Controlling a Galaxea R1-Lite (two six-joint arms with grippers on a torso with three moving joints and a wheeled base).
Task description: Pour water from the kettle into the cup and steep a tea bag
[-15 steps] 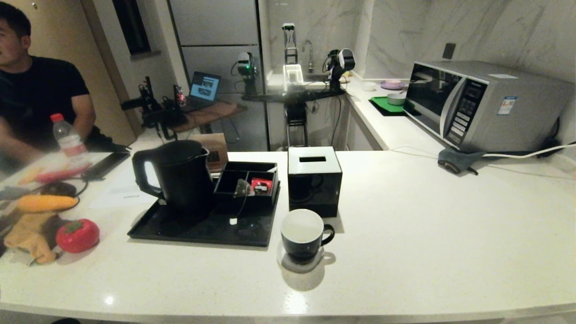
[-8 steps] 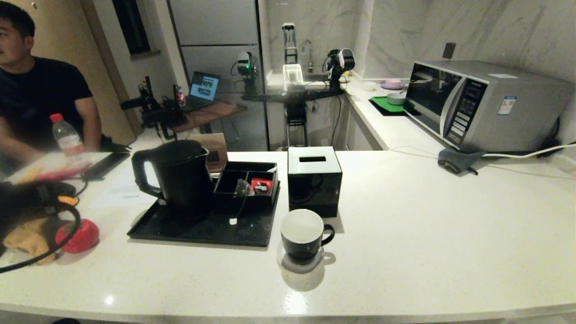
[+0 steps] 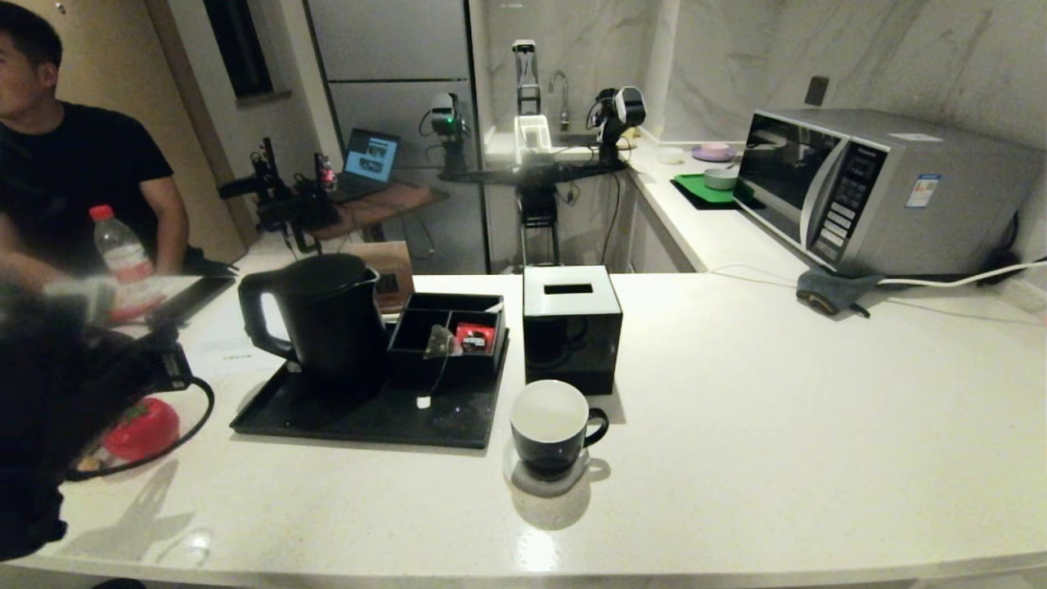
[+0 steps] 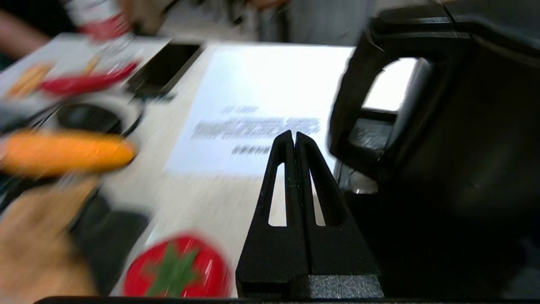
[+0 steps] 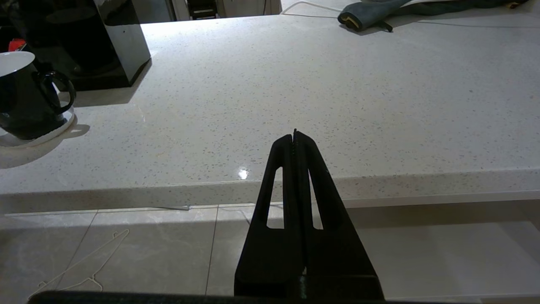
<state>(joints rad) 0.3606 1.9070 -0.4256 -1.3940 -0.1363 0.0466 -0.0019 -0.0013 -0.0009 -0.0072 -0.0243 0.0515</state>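
Nearing kettle (image 4: 443,126) handle, left gripper (image 4: 294,137) jaws closed

We are looking at a dim, warm-lit kitchen where light is falling from overhead, leaving small glare spots near the front edge of the counter (image 3: 736,458). The cup (image 3: 550,425) is casting a soft shadow toward us. In the head view straight edges are bowing toward the borders, and the left arm (image 3: 57,409) is showing as a dark smear. The left wrist view is streaking with motion blur, while the right wrist view is staying sharp.
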